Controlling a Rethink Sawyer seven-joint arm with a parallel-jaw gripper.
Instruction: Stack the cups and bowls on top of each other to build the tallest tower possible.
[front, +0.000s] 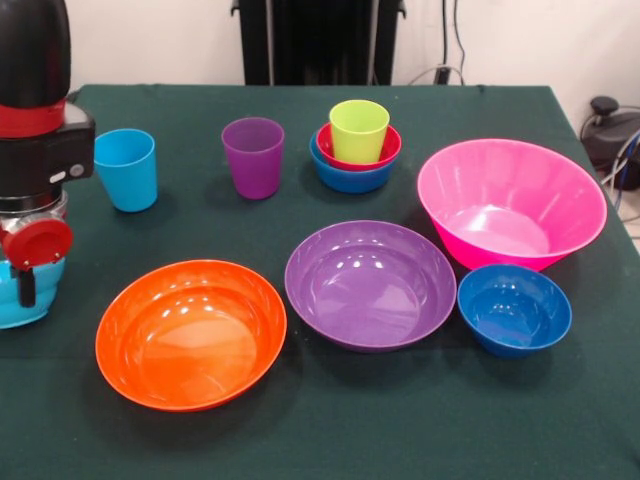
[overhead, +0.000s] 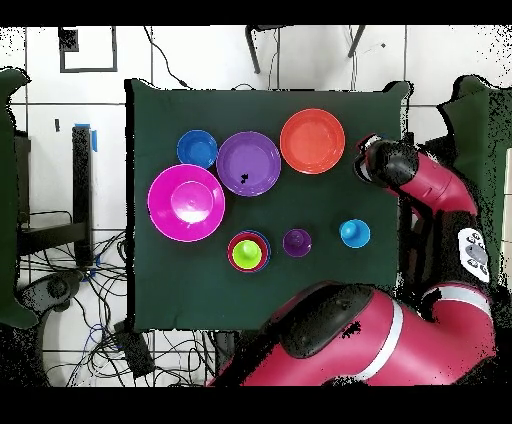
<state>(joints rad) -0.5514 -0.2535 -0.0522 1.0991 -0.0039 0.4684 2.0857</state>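
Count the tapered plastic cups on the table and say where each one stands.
3. The light blue plastic cup stands beside the arm, the purple plastic cup stands alone mid-table, and the lime green plastic cup sits nested in the red bowl.

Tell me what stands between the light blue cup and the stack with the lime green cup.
The purple cup stands between the light blue cup and the stack, apart from both; the front and overhead views both show it.
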